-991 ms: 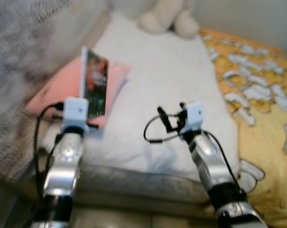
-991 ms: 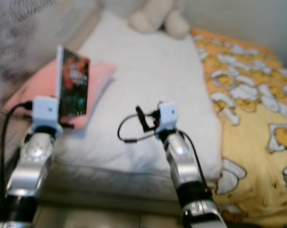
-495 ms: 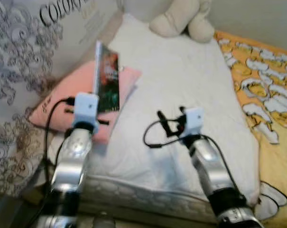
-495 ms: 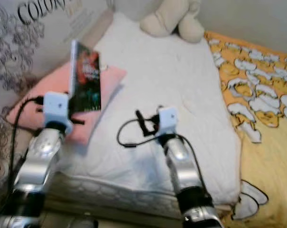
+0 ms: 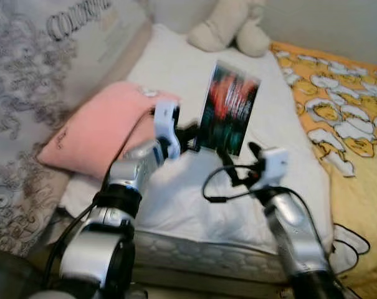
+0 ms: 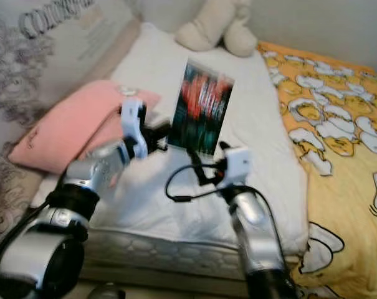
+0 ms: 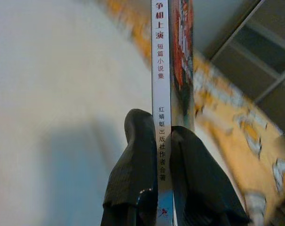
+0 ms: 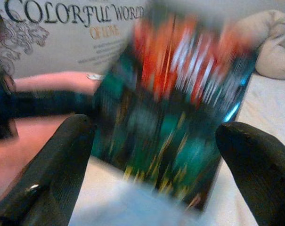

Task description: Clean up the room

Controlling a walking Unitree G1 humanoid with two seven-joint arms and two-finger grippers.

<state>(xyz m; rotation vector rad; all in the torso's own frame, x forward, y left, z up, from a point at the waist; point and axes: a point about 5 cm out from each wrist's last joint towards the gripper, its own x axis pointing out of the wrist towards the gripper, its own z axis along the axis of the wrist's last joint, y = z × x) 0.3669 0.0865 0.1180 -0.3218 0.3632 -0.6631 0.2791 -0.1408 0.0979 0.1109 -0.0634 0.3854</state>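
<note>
the left gripper [image 5: 191, 134] is clamped on the lower edge of a paperback book [image 5: 229, 116], and the left wrist view shows both black fingers [image 7: 135, 165] pinching it at the white spine with chinese print. the book is held upright in the air above the middle of the white mattress [image 5: 176, 75], its red and green cover blurred and turned toward the robot's head. the right gripper [image 5: 238, 171] hovers just in front of the book, over the near half of the mattress; its two fingers [image 8: 48, 165] stand wide apart with the cover between them in its wrist view, touching nothing.

a pink pillow [image 5: 91, 134] lies at the left edge of the mattress against a patterned upright panel [image 5: 26, 106]. a cream plush toy [image 5: 229, 31] sits at the far end, and a yellow sheet printed with white shapes [image 5: 344, 118] covers the right side.

as for tidying, the book is off the bed but not yet put anywhere, so this item looks about half done. it may be a handover to the right gripper, though that is a guess. the pillow and plush look untouched.
</note>
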